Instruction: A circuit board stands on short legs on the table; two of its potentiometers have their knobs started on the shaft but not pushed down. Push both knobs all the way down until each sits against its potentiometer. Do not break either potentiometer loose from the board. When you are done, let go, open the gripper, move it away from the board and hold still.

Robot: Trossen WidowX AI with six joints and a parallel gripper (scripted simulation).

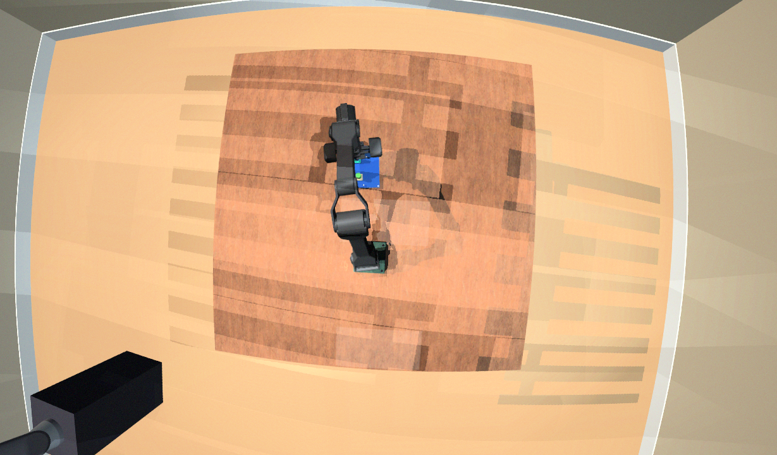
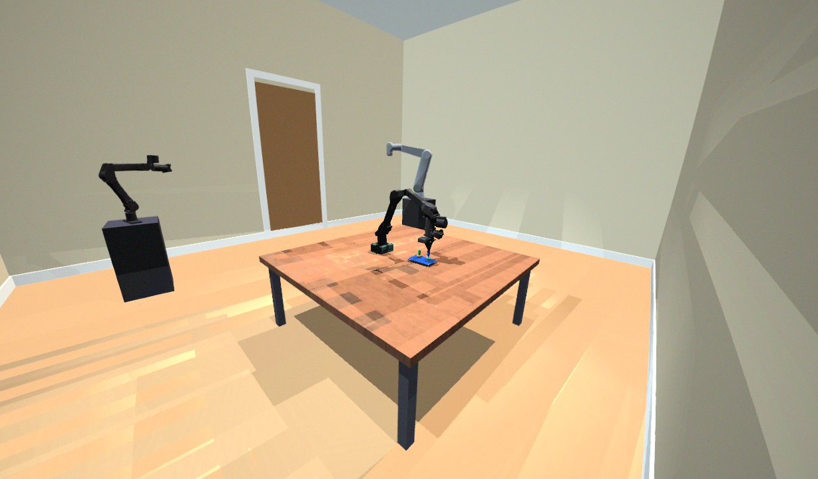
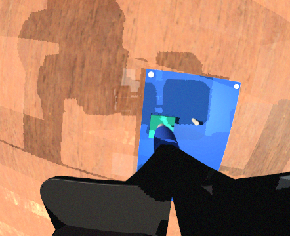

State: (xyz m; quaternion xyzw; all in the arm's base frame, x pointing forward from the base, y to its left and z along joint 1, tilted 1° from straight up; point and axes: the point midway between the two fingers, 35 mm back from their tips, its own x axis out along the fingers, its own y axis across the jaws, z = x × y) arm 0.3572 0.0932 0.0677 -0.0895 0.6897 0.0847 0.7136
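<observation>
The blue circuit board (image 1: 371, 181) (image 2: 422, 261) (image 3: 191, 154) stands on the table. A dark blue knob (image 3: 165, 138) is upright over a green potentiometer (image 3: 155, 120) near one edge of the board, with a bit of pale shaft visible at its far side. My gripper (image 3: 165, 151) (image 2: 428, 245) is shut with nothing between its fingers. Its tips are right at the top of the blue knob; whether they touch it I cannot tell. A green knob (image 1: 358, 175) (image 2: 419, 252) stands on the other potentiometer, nearer my base. It is hidden in the wrist view, and how far down either knob sits is unclear.
A small pale post (image 3: 195, 121) sticks up from the board beside the green potentiometer. White dots mark the board's corners. My arm's green base (image 1: 379, 265) (image 2: 381, 247) is on the wooden table (image 1: 277, 316) (image 2: 399, 315). Two other arms stand on pedestals off the table.
</observation>
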